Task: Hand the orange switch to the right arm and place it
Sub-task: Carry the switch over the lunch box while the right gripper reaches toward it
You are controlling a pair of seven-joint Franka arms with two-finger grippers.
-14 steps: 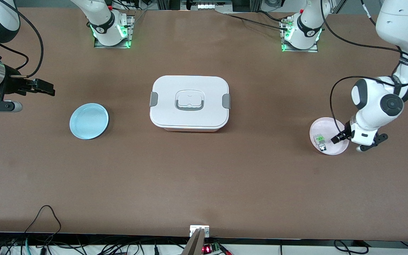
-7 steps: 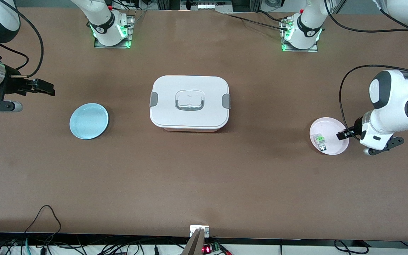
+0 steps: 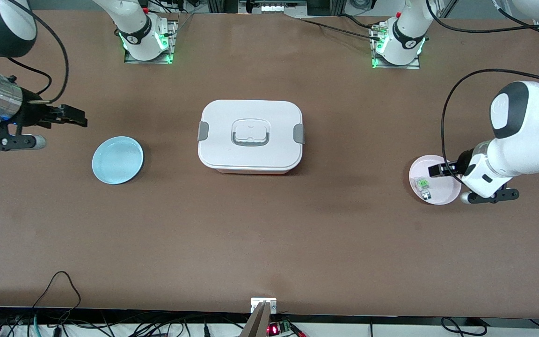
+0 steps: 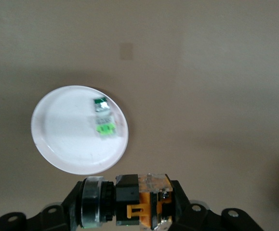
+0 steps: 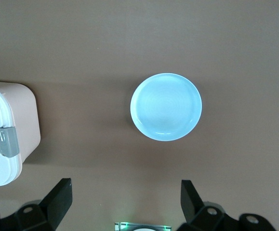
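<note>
The orange switch (image 4: 146,204), a small black block with orange parts and a silver ring, sits clamped crosswise in my left gripper (image 4: 129,204), which is shut on it. That gripper (image 3: 438,170) hangs above the pink plate (image 3: 445,194) at the left arm's end of the table. On the plate (image 4: 67,144) lies a clear-grey component with a green top (image 4: 103,120). My right gripper (image 3: 80,120) hovers beside the light blue plate (image 3: 117,160), open with nothing between its black fingers (image 5: 57,197). The blue plate (image 5: 166,107) is bare.
A white lidded box with grey latches (image 3: 250,135) stands in the middle of the table, its corner also in the right wrist view (image 5: 4,134). Both arm bases (image 3: 145,40) are bolted along the table edge farthest from the front camera. Cables run along the nearest edge.
The left arm swung its elbow outward and up, and its gripper, still shut on the switch, now sits over the pink plate. The right gripper shifted a little toward the table's middle.
</note>
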